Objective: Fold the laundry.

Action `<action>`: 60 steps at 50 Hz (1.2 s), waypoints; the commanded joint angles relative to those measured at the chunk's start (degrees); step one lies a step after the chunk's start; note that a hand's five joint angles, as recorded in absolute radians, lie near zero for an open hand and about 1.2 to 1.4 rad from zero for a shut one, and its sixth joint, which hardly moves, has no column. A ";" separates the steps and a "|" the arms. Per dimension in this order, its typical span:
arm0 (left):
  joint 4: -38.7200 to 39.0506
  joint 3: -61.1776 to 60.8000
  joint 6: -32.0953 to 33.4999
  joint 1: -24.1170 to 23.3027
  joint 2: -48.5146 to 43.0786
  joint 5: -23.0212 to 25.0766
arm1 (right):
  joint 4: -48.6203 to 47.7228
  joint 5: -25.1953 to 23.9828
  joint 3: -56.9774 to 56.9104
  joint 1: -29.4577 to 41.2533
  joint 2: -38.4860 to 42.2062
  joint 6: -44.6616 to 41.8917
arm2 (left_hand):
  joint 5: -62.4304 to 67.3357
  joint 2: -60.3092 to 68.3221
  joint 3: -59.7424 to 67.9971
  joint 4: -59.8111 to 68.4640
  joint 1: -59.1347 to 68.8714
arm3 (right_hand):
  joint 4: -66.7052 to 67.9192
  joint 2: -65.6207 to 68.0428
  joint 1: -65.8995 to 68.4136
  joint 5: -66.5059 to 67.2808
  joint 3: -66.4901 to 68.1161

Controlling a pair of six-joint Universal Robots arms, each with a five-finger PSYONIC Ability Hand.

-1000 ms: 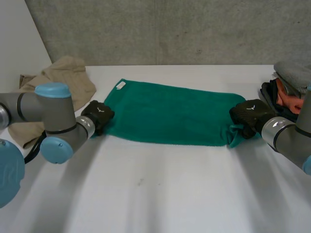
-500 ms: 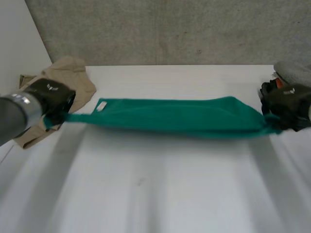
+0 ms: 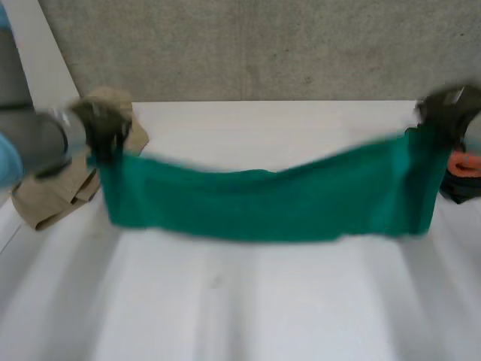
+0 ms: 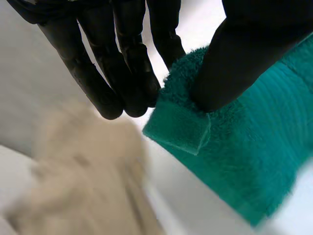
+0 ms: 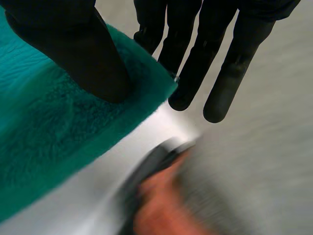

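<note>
A green towel (image 3: 263,203) hangs stretched between both hands above the white table (image 3: 248,308), sagging in the middle. My left hand (image 3: 101,124) pinches its left corner; in the left wrist view the thumb (image 4: 234,63) presses the towel corner (image 4: 195,122) against the fingers (image 4: 132,73). My right hand (image 3: 449,109) holds the right corner; in the right wrist view the thumb (image 5: 83,54) clamps the towel (image 5: 54,137) against the fingers (image 5: 195,58).
A beige garment (image 3: 56,192) lies crumpled at the table's left edge, also below my left hand (image 4: 83,176). A pile of dark and orange clothes (image 3: 462,177) sits at the right edge, with orange cloth (image 5: 166,205) below my right hand. A grey wall stands behind the table.
Both hands have risen and moved back, lifting the towel off the table. It lay flat a second ago and now hangs as a sheet between them.
</note>
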 commanded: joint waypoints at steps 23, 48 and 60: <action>31.00 -8.75 -16.69 0.68 5.22 -2.09 | -22.18 -7.66 0.90 0.88 4.27 17.52 | 13.38 11.55 12.10 11.49 14.33 | 11.44 12.92 15.96 11.69 11.80; -0.90 -45.57 9.05 0.24 13.55 -2.79 | 33.72 -6.35 24.80 -7.99 -5.91 -29.58 | 13.38 11.55 12.10 11.49 14.33 | 11.44 12.92 15.96 11.69 11.80; 7.44 -37.34 12.05 -1.08 11.55 -8.24 | 14.41 -5.65 21.39 -3.87 -2.41 -20.56 | 13.38 11.55 12.10 11.49 14.33 | 11.44 12.92 15.96 11.69 11.80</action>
